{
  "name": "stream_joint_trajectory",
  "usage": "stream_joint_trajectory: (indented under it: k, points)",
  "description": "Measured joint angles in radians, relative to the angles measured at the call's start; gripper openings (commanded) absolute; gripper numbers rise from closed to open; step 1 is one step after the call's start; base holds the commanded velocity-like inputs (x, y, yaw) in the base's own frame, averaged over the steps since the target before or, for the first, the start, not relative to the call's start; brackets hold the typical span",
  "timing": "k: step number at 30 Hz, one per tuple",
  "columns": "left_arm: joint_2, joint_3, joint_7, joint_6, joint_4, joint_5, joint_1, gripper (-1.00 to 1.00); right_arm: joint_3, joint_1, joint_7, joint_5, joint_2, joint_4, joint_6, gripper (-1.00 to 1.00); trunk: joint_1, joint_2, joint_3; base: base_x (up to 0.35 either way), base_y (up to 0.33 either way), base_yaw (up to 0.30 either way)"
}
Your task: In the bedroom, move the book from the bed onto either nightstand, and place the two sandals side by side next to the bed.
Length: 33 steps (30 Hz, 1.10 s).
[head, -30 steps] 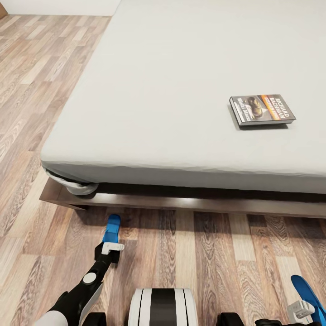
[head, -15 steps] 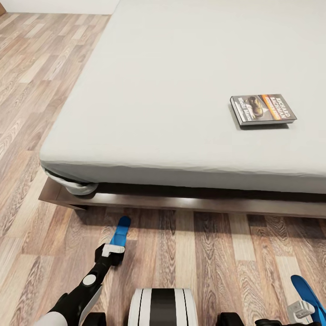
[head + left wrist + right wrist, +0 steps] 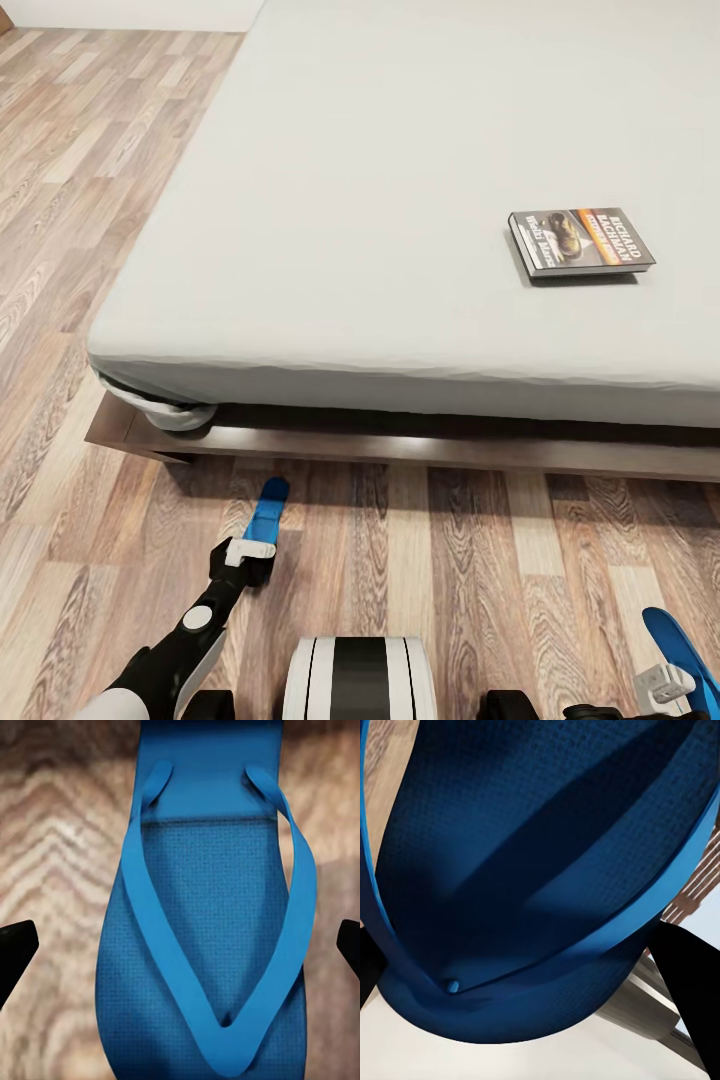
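nearest me, at the far right by my base, my right hand (image 3: pixel 668 683) is clenched on one blue sandal (image 3: pixel 680 645), which hangs in the air; in the right wrist view its sole (image 3: pixel 547 870) sits right up against the camera. to the left, my left hand (image 3: pixel 247 553) is low over the wood floor (image 3: pixel 480 570) above the other sandal (image 3: pixel 267 507), which lies with its heel end pointing at the bed. in the left wrist view my fingers (image 3: pixel 15 949) stand wide on either side of its sole (image 3: pixel 214 945), so that hand looks released, touching nothing.

beyond the floor strip is the bed frame (image 3: pixel 400 445), then the mattress (image 3: pixel 350 200), with the book (image 3: pixel 580 241) lying flat toward the right, untouched.

my worry: the two sandals are well apart, so the pair could end up unmatched. the thin sole could also slip from my right hand or land twisted.
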Motion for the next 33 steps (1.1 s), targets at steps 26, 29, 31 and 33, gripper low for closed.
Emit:
stream_joint_trajectory:
  k: [26, 29, 31, 33]
  points:
    - [-0.001, 0.000, 0.000, 0.002, 0.001, -0.003, 0.000, 1.00, 0.000, 0.000, -0.001, -0.002, 0.000, 0.000, 0.002, -1.00, -0.007, 0.003, 0.058, 0.000, 0.000, 0.000]
    - [-0.001, 0.000, 0.000, 0.003, 0.002, -0.003, 0.001, 1.00, 0.000, 0.000, -0.001, -0.002, 0.000, 0.000, 0.001, -1.00, -0.008, 0.004, 0.066, 0.000, 0.000, 0.000]
    - [-0.001, -0.001, 0.000, 0.002, 0.002, -0.004, 0.001, 1.00, 0.000, 0.000, -0.001, 0.000, 0.000, 0.000, 0.001, -1.00, -0.008, 0.004, 0.066, 0.000, 0.000, 0.000]
    - [-0.001, -0.001, 0.000, 0.002, 0.001, -0.005, 0.002, 1.00, 0.000, 0.000, -0.001, 0.001, 0.000, 0.000, 0.001, -1.00, -0.008, 0.004, 0.066, 0.000, 0.000, 0.000]
